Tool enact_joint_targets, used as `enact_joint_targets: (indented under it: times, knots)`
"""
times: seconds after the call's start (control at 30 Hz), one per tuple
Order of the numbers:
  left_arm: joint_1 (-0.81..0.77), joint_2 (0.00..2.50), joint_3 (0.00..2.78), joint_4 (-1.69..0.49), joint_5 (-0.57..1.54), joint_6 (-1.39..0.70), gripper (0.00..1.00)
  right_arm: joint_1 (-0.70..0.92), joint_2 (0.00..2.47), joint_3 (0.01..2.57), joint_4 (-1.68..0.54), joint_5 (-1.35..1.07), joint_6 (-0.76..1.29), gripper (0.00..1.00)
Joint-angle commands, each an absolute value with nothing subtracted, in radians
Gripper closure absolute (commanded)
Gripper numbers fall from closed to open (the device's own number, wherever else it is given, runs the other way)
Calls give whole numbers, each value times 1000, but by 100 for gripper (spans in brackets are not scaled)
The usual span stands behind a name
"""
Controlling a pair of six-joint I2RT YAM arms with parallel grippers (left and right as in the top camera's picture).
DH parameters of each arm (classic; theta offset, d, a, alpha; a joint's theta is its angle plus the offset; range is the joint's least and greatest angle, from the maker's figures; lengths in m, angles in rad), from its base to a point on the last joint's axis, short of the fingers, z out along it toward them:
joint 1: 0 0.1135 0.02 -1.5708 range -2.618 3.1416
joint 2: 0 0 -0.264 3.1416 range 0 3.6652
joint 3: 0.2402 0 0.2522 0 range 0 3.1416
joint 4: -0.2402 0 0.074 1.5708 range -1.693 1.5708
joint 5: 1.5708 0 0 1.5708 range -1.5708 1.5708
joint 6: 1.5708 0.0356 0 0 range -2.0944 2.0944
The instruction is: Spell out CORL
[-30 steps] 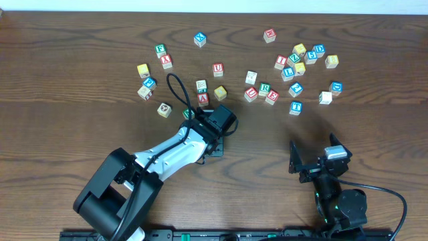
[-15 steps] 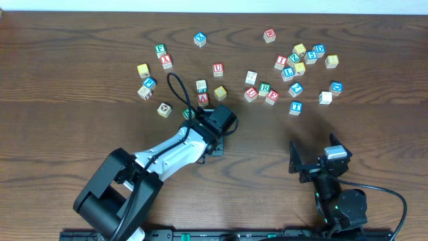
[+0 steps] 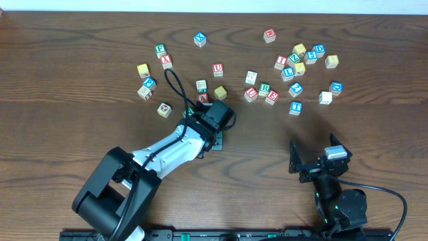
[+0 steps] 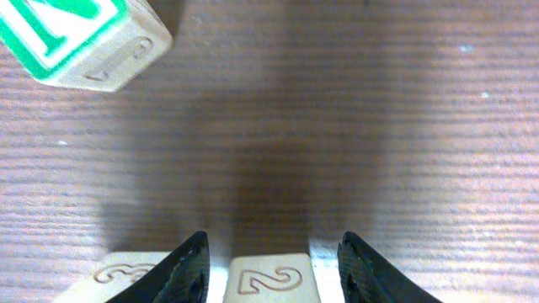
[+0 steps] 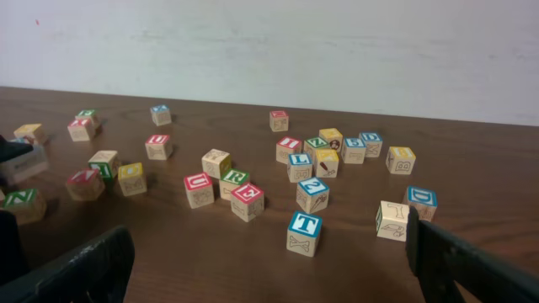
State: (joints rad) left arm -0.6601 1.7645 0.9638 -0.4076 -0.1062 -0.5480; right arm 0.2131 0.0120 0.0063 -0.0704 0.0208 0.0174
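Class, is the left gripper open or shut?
Open: the left gripper has fingers apart, gaps either side of the cube marked 2 between them.

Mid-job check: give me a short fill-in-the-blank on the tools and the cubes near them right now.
Between the fingers of the left tool sits a wooden cube engraved with the number ___.
The right tool is wide ___, holding nothing.
The nearest cube in the right wrist view bears a blue letter ___.
The top-left cube in the left wrist view has a ___ printed face.
Missing words: 2; open; T; green.
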Motion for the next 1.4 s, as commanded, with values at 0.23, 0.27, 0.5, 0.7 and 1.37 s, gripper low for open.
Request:
enact_joint_targets:
  times: [0.23,0.27,0.5,0.7,1.37]
  knots:
    - [-611,1777,992,-333,-128,-463,50,206,7,6,-75,16,10,1]
    - [-609,1777,992,-326,-128,-459,49,206,7,6,-75,16,10,1]
    - [-607,1774,1003,-304,-127,-445,47,206,7,6,-75,16,10,1]
    - [-607,1741,1016,-304,-122,-437,48,206,7,5,-75,16,10,1]
    - [-609,1601,1018,-460,124,-412,81,206,7,5,-75,16,10,1]
